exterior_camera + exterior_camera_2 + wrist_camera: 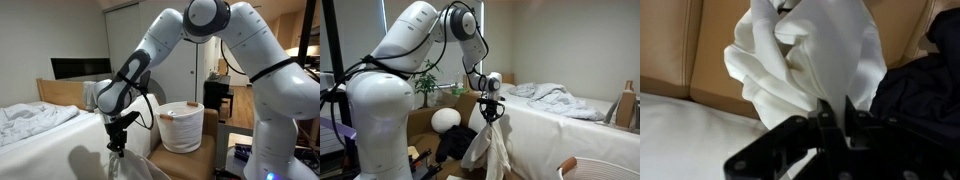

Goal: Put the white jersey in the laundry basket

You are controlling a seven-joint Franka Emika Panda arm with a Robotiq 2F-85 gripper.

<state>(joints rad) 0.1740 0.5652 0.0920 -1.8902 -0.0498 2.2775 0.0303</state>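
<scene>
Wrist view shows my end effector (833, 110) closed narrow on a bunched fold of the jersey (810, 60), with the white cloth filling the middle of the frame and a dark cloth (925, 90) just beside it. In both exterior views the end effector (118, 146) (491, 119) points down, and the jersey (124, 166) (492, 150) hangs from it in a long limp drape. So its long axis runs straight down below my fingers. I cannot tell whether the bottom hem touches anything, since it runs out of frame.

The bed (40, 130) (570, 112) lies just beside the hanging cloth. The basket (182, 128) stands apart from me, on the side of my end effector away from the bed, mouth up on a brown surface. In an exterior view its rim (605, 165) shows only at the picture's corner.

I judge that the coming move turns on this: the jersey trails below my grip, and the basket sits off to one side. I have to carry it sideways, high enough that the trailing tail clears the rim. Otherwise it may drag against the wall and tip the basket.
</scene>
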